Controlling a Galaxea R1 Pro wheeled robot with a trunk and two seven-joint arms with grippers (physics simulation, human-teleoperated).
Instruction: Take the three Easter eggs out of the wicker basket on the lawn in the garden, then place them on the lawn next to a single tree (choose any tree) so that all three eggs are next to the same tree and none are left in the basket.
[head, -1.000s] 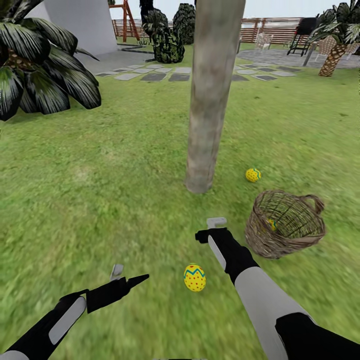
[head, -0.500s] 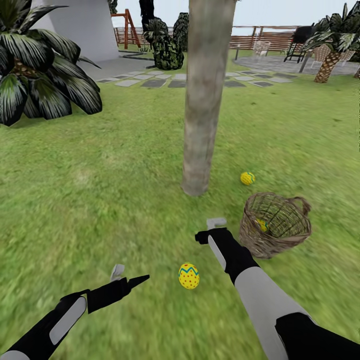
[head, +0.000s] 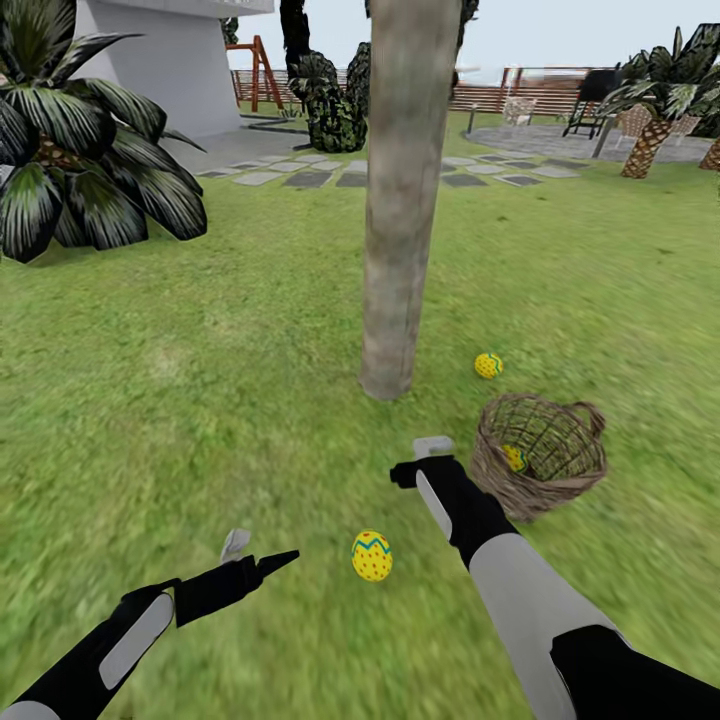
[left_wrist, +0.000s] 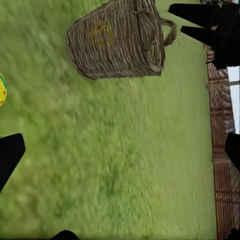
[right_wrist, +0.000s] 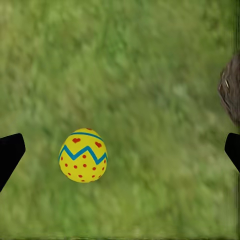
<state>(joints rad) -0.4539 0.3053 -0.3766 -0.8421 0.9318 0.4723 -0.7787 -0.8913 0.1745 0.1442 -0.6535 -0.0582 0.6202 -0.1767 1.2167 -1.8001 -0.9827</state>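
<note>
Here the nearest Easter egg (head: 372, 556) stands upright on the lawn (head: 200, 400); right pincer (right_wrist: 120, 150) gapes empty.

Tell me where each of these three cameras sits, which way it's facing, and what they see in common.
Head view: from the robot's head, forward and down at the tree, wicker basket and lawn; both arms show.
Left wrist view: on the left arm, facing the wicker basket on grass; dark tool tips at the edges.
Right wrist view: on the right arm, facing the nearest egg; tool tips wide apart.
Shared: the head view also shows that egg.
</note>
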